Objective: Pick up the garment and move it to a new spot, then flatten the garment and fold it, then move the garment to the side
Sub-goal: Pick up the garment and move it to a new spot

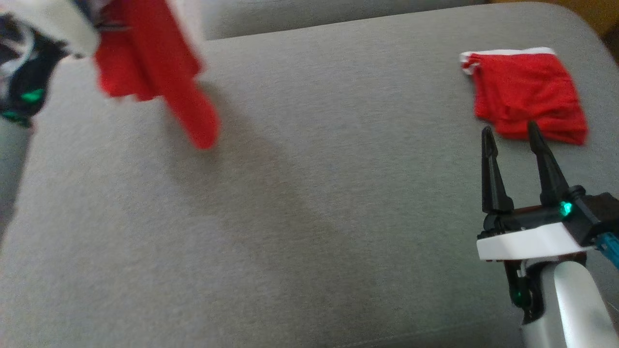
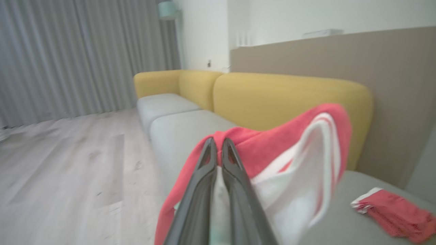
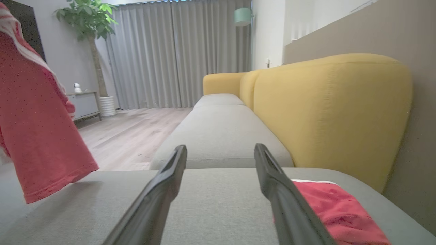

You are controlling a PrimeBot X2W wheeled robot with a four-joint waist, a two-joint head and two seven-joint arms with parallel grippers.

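A red garment point(image 1: 145, 63) with white trim hangs above the grey sofa seat point(image 1: 314, 203) at the upper left, its lowest end trailing near the cushion. My left gripper point(image 2: 218, 141) is shut on its upper edge, and the cloth point(image 2: 272, 149) drapes over and to the right of the fingers. The hanging garment point(image 3: 37, 136) also appears at the left of the right wrist view. My right gripper point(image 1: 508, 129) stands open at the lower right with nothing between its fingers point(image 3: 170, 170).
A second red piece of clothing point(image 1: 527, 94), folded and white-edged, lies on the seat just beyond the right fingertips. A yellow backrest point(image 3: 327, 112) lines the sofa. Wooden floor point(image 2: 68, 163), grey curtains and a potted plant point(image 3: 88, 20) lie past the seat.
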